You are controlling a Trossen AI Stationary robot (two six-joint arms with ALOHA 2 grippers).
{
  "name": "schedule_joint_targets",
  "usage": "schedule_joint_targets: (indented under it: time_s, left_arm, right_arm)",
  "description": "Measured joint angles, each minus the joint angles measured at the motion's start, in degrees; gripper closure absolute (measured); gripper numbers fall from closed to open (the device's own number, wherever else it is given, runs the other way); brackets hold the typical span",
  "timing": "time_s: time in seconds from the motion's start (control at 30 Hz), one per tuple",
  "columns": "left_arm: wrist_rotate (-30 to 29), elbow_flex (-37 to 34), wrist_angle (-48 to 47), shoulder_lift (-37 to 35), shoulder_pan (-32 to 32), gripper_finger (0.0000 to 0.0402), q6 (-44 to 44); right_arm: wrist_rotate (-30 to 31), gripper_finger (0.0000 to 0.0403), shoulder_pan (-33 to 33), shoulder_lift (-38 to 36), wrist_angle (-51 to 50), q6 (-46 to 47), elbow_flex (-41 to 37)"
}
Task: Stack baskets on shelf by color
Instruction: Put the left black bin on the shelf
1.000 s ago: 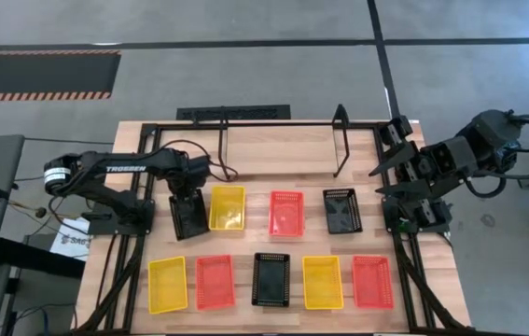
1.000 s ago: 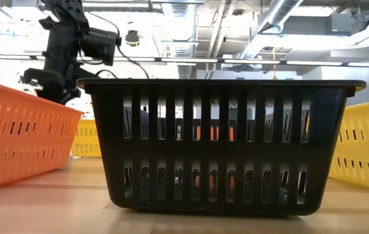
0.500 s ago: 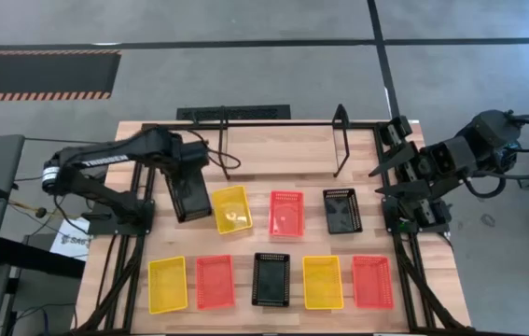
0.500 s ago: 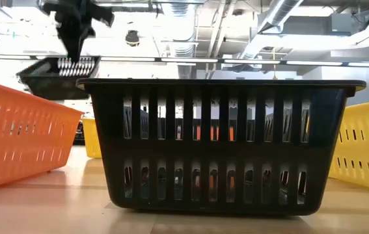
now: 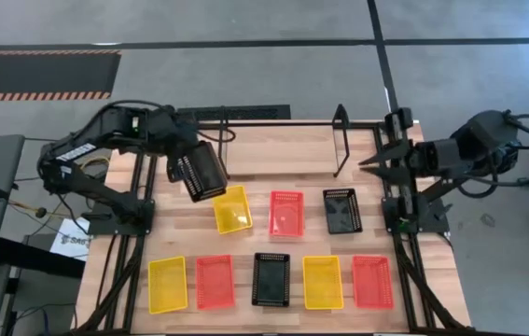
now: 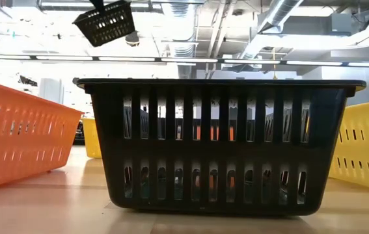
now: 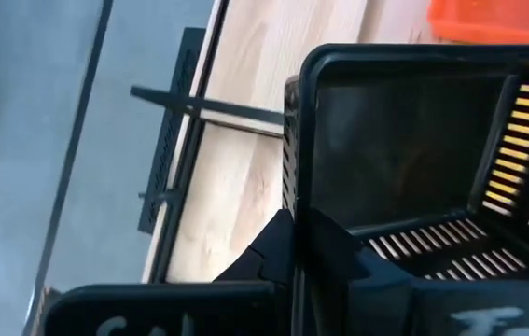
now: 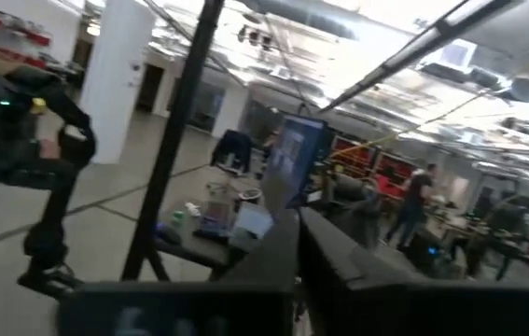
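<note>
My left gripper [image 5: 189,168] is shut on a black basket [image 5: 205,172] and holds it in the air, above the table's far left between the shelf [image 5: 283,140] and a yellow basket [image 5: 231,208]. The low view shows this black basket [image 6: 106,23] high up and tilted. The shelf, a low black rod frame, stands at the far edge. Yellow, red [image 5: 285,213] and black [image 5: 341,210] baskets rest on their bottoms in the middle row. My right gripper [image 5: 365,165] is nearly shut and empty, raised at the table's right edge. My left gripper pinches one end wall of the black basket [image 7: 291,177] at its rim, one finger [image 7: 339,257] inside the basket and the other [image 7: 250,266] outside. The basket is lifted clear of the table and hangs tilted from the fingers.
A front row of baskets lies near the table's near edge: yellow [image 5: 168,285], red [image 5: 215,282], black [image 5: 271,279], yellow [image 5: 323,282], red [image 5: 372,281]. The black basket [image 6: 223,146] fills the low view. Bare wood shows between the shelf's uprights [image 5: 341,140].
My left gripper has risen and gone toward the far edge with the black basket, which has left the table and now hangs tilted. The yellow basket beside it has turned a little. My right gripper has nearly shut, turning and shifting a little toward the far edge.
</note>
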Motion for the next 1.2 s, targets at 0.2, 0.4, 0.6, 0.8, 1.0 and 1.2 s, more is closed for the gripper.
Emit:
schedule_joint_targets:
  time_s: [0.2,0.4,0.6,0.8,1.0,1.2]
  left_arm:
    - [1.69,3.93,0.82,4.85,0.43,0.0401,6.75]
    - [4.53,12.55,1.13,14.06,2.56,0.0402,16.67]
    - [8.3,27.57,2.65,25.31,6.9,0.0401,24.57]
    - [14.05,29.05,9.67,30.56,13.21,0.0401,28.22]
    - [16.69,29.27,13.16,35.94,17.51,0.0401,26.18]
    - [18.63,29.3,16.18,41.32,19.43,0.0401,27.0]
  right_arm:
    - [3.12,0.0397,-0.51,-1.19,-1.53,-0.36,0.0]
    - [8.13,0.04,-0.51,-1.97,-6.06,2.34,0.04]
    - [14.55,0.04,-0.51,-2.17,-13.15,7.39,0.02]
    - [16.51,0.0401,-0.57,-4.6,-20.29,9.63,0.0]
    - [16.51,0.0402,-0.54,-7.35,-24.08,9.69,0.02]
    - [16.48,0.0402,-0.51,-9.05,-27.59,9.83,0.02]
